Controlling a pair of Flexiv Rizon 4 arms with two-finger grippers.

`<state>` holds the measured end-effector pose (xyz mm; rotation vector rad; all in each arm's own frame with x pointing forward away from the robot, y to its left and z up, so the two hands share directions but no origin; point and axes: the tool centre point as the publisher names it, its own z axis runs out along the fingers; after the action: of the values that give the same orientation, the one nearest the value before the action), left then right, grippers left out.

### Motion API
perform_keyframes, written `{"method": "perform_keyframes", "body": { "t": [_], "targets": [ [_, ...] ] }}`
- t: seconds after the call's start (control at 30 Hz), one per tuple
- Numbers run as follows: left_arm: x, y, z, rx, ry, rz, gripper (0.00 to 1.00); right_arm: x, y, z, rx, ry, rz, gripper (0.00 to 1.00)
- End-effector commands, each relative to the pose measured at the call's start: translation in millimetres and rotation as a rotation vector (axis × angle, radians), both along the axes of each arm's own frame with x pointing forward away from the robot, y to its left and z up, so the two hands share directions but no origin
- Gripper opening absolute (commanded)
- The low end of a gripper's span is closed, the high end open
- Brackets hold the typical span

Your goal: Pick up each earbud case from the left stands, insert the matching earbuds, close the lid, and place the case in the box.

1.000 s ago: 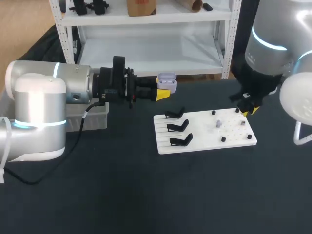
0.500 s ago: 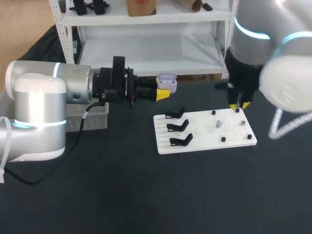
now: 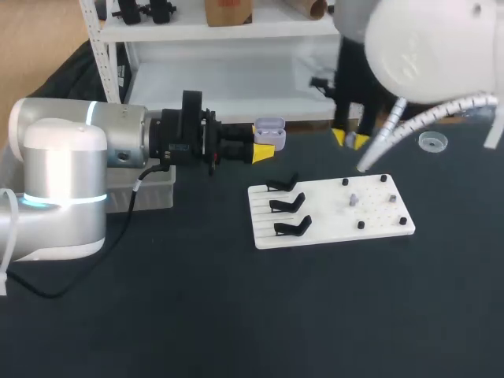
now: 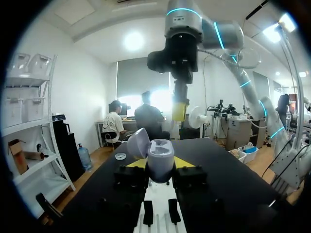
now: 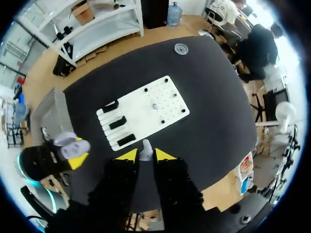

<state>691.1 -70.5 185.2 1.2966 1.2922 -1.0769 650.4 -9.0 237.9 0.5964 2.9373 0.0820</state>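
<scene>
My left gripper (image 3: 268, 143) is shut on a lavender earbud case (image 3: 269, 132) with its lid open, held above the table behind the white board (image 3: 331, 222). In the left wrist view the case (image 4: 160, 159) sits between the yellow tips. My right gripper (image 3: 350, 140) hangs high behind the board, to the right of the case, shut on a small pale earbud (image 5: 146, 150). It also shows in the left wrist view as the right gripper (image 4: 179, 109), beyond the case. Three black stands (image 3: 287, 205) on the board are bare. One earbud (image 3: 353, 200) remains among the pegs.
A grey box (image 3: 150, 187) stands at the left under my left arm, seen in the right wrist view as the grey box (image 5: 52, 114). A small clear dish (image 3: 431, 142) lies at the far right. The white board (image 5: 141, 115) lies far below my right gripper.
My right arm has lifted from the board's far right corner and swung left and back toward the held case. The left arm and case have not moved.
</scene>
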Motion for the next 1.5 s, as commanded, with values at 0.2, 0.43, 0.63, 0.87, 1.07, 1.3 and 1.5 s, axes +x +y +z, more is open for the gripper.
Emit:
{"method": "perform_keyframes", "body": {
  "t": [0.2, 0.43, 0.63, 0.87, 1.07, 1.3, 1.5],
  "targets": [
    [0.6, 0, -0.5, -0.002, -0.001, 0.000, 0.00, -6.7, -1, 3, 0.009, -0.019, -0.023, 0.00],
    [0.6, 0, -0.5, -0.002, -0.001, 0.000, 0.00, -10.2, 9, 1, -0.070, -0.011, -0.076, 0.00],
    [0.6, 0, -0.5, -0.002, -0.001, 0.000, 0.00, -10.8, 31, 15, -0.211, -0.010, -0.228, 0.00],
    [0.6, 0, -0.5, -0.002, -0.001, 0.000, 0.00, -13.2, 57, 37, -0.078, -0.006, -0.374, 0.00],
    [0.6, 0, -0.5, -0.002, -0.001, 0.000, 0.00, -13.2, 57, 37, -0.078, -0.006, -0.374, 0.00],
    [0.6, 0, -0.5, -0.002, -0.001, 0.000, 0.00, -13.2, 57, 37, -0.078, -0.006, -0.374, 0.00],
    [0.6, 0, -0.5, -0.002, -0.001, 0.000, 0.00, -8.2, 82, 36, -0.072, -0.027, -0.412, 0.00]
  ]
}}
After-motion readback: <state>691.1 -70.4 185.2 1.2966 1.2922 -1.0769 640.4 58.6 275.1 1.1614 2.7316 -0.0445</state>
